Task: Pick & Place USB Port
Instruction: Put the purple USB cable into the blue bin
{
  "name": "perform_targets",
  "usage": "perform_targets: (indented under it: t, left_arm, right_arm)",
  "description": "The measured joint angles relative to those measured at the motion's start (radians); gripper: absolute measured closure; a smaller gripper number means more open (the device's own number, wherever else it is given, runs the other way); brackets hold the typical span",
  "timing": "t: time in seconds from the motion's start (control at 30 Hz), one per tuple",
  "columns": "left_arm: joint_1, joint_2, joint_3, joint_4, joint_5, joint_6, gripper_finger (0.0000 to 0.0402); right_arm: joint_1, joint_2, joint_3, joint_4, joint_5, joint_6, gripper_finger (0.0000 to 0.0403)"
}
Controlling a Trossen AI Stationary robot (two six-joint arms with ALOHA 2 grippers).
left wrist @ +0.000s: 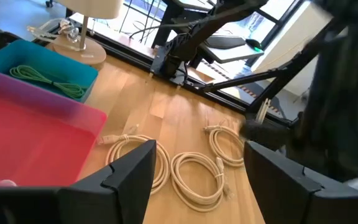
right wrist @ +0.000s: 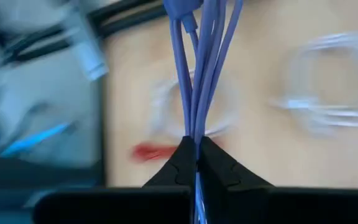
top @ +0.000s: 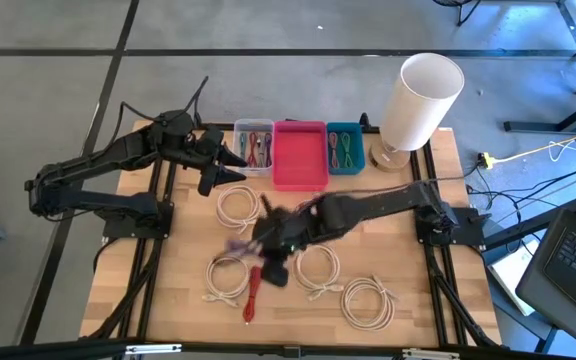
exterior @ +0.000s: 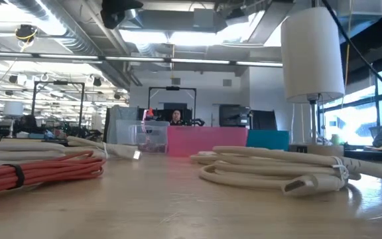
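Right tool (right wrist: 196,144) clamped on purple cable (right wrist: 197,68), lifted off surface (top: 408,280); placing in trays (top: 299,158) remains. Left tool (left wrist: 197,168) agape, empty.

No text, label, brand, number or sign can be read in any of the views: the trays, the cable coils, the white lamp, the arms and the room behind show no legible writing
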State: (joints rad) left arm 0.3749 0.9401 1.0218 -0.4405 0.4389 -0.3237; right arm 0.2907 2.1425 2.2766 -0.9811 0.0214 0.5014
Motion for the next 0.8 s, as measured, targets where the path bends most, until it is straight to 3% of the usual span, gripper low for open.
perform_targets:
  t: [0.07,0.17,0.33,0.8]
  left_arm:
    - [0.000,0.000,0.000,-0.002,0.000,-0.002,0.0167]
    - [0.000,0.000,0.000,-0.005,0.000,-0.006,0.0167]
    - [0.000,0.000,0.000,-0.005,-0.002,-0.014,0.0167]
    - [0.000,0.000,0.000,-0.005,-0.003,-0.014,0.0167]
  right_arm:
    - [-0.024,-0.002,0.081,-0.100,0.130,0.043,0.0402]
    - [-0.083,-0.083,0.026,-0.152,0.281,0.144,0.0402]
    - [-0.213,-0.159,0.036,-0.328,0.401,0.213,0.0402]
    - [-0.616,-0.220,0.037,-0.553,0.264,0.191,0.0403]
